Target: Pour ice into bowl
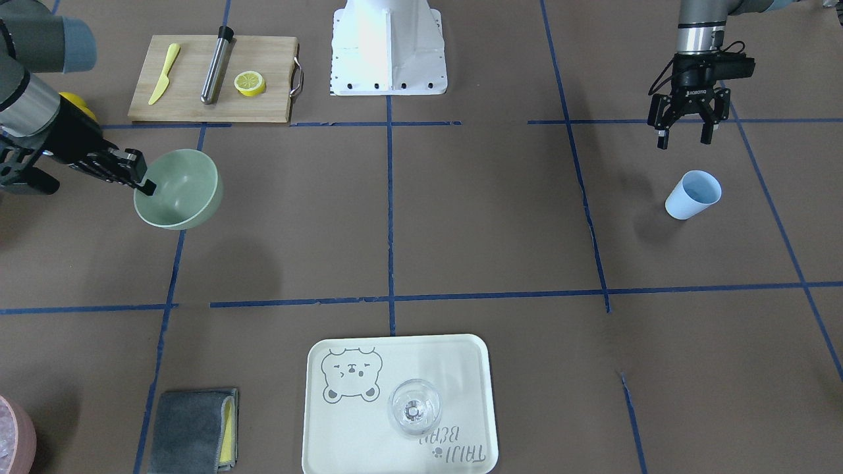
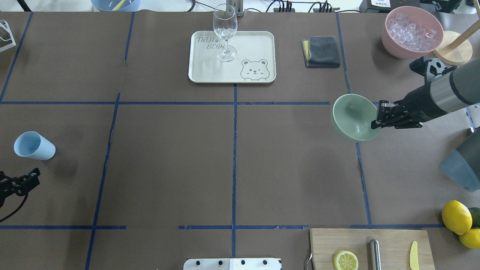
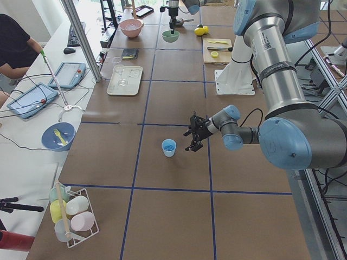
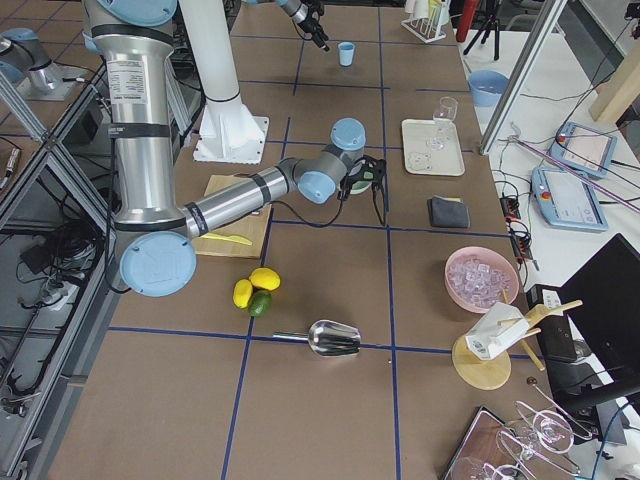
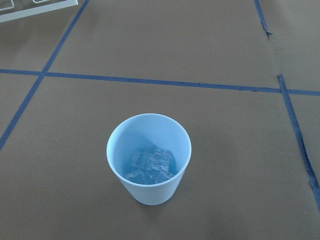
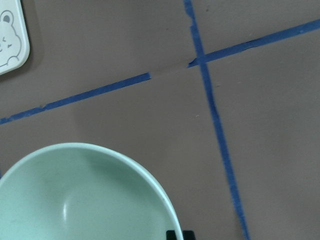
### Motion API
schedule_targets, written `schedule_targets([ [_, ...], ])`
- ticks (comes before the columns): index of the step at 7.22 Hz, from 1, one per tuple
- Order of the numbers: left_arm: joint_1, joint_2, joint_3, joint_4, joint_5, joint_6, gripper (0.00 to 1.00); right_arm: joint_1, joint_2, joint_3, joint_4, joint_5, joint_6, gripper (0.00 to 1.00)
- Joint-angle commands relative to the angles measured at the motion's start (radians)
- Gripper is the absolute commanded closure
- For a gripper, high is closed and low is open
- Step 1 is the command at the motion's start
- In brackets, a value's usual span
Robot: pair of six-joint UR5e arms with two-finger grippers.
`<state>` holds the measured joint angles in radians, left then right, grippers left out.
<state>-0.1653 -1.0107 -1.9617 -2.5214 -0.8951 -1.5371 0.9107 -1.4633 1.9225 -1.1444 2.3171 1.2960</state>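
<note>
The mint-green bowl [image 1: 179, 192] hangs tilted above the table, with its shadow on the table beneath it. My right gripper [image 1: 146, 185] is shut on its rim; the bowl also shows in the overhead view [image 2: 352, 117] and fills the bottom left of the right wrist view [image 6: 75, 200]. The bowl is empty. The blue cup [image 1: 693, 194] stands upright on the table, and the left wrist view shows several clear ice cubes [image 5: 151, 164] in its bottom. My left gripper [image 1: 685, 135] is open and empty, hovering apart from the cup on the robot's side.
A cream tray [image 1: 342, 428] with a wine glass [image 1: 413, 408] sits at the table's far middle. A cutting board [image 1: 191, 99] holds a lemon half, a knife and a metal cylinder. A pink tub [image 2: 410, 32], a grey cloth [image 2: 321, 51] and lemons [image 2: 456, 217] lie on the right.
</note>
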Motion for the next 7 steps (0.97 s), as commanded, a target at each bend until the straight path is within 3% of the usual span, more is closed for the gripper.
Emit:
schedule_targets([
  [1, 0.017, -0.067, 0.099, -0.037, 0.132, -0.002, 0.00, -0.091, 0.182, 0.004, -0.160, -0.027, 0.092, 1.00],
  [3, 0.017, -0.147, 0.185, -0.042, 0.162, 0.000, 0.00, -0.162, 0.327, -0.006, -0.294, -0.080, 0.130, 1.00],
  [4, 0.017, -0.149, 0.198, -0.048, 0.215, 0.000, 0.00, -0.200, 0.362, -0.011, -0.302, -0.123, 0.140, 1.00],
  [7, 0.017, -0.169, 0.289, -0.132, 0.225, 0.000, 0.01, -0.255, 0.425, -0.057, -0.302, -0.178, 0.179, 1.00],
])
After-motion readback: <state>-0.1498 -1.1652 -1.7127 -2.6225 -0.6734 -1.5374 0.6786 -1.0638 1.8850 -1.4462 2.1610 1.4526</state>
